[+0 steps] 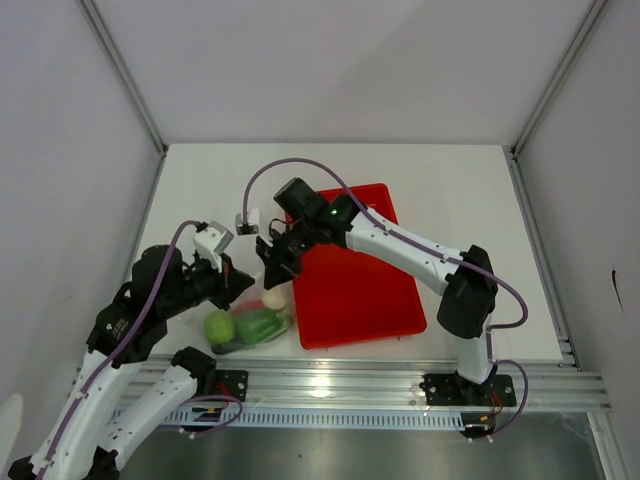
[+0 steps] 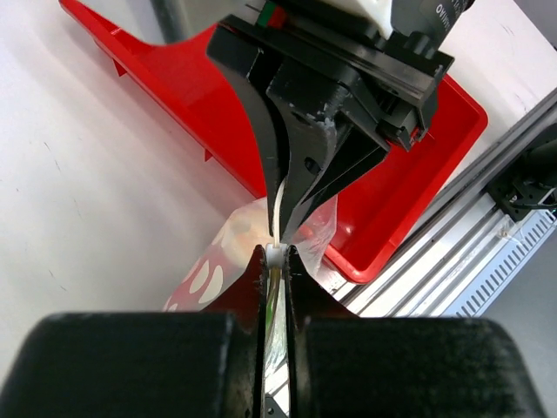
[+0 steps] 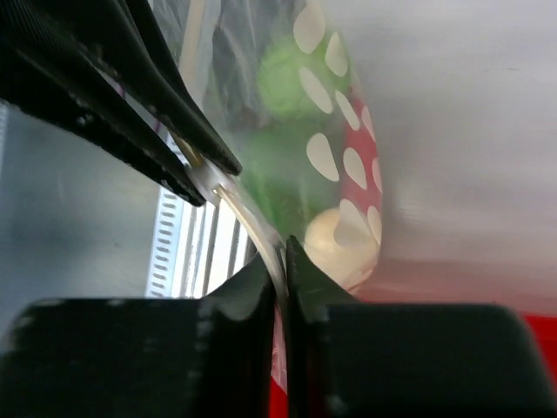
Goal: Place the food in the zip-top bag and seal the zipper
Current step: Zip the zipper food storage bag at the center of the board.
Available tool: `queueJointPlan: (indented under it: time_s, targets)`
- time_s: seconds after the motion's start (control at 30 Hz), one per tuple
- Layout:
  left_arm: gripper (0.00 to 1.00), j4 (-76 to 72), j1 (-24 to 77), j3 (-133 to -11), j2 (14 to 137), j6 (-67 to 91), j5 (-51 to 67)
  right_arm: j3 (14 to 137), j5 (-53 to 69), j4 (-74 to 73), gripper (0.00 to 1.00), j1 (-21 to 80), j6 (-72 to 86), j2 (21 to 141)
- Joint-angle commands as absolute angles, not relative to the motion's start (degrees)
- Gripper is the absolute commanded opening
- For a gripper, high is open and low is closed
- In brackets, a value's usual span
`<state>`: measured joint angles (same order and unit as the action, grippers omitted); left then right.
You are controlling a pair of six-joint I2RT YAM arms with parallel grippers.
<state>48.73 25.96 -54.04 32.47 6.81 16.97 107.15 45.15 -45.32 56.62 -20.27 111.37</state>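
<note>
The zip-top bag (image 1: 250, 325) is clear and floppy, printed with white drop shapes over a red patch, and I can see the food through it. There is a round green piece (image 1: 220, 326), a green pepper (image 1: 258, 322) and a pale egg-like piece (image 1: 273, 298). A darker item sits under them, but I cannot make it out. From the top camera the bag lies at the near edge of the bench (image 1: 450, 190), at about 7 o'clock from the red tray (image 1: 360, 290) and just beside its left rim. Its filled body runs roughly from 8 o'clock to 2 o'clock. The mouth edge is pulled up toward 12 o'clock.

The zipper (image 2: 278, 213) shows as a thin pale strip stretched taut between the two hands. The left hand (image 2: 277, 259) is clenched on it from the 9 o'clock side. The right hand (image 2: 282, 228) is pinched on the same strip just beyond, its tips almost meeting the left's.
</note>
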Motion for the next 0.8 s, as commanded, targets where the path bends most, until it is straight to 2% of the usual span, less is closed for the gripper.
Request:
queueJointPlan:
  time_s: [0.0,0.2,0.33,0.5,0.63,0.77]
  targets:
    - [0.01,45.44,25.66,-53.70,31.99,5.63,18.02,106.36,44.83,-43.69,0.00,56.34,-18.81,110.39]
    - [0.01,46.58,25.66,-53.09,31.73,6.32,14.60,96.44,38.61,-31.76,0.00,54.41,-10.12,105.13]
    - [0.01,49.56,25.66,-53.79,31.82,8.34,6.53,88.35,33.16,-24.20,0.00,53.09,-3.62,101.70]
    - [0.01,55.01,25.66,-56.33,32.96,14.66,-10.42,82.45,29.18,-21.19,0.00,51.94,-0.26,98.18]
    - [0.01,59.76,25.66,-59.14,34.80,19.85,-15.72,78.84,28.04,-18.82,0.00,51.42,2.02,96.42]
    - [0.01,62.75,25.66,-60.55,36.56,21.36,-16.17,77.00,28.83,-17.76,0.00,51.24,2.37,96.24]
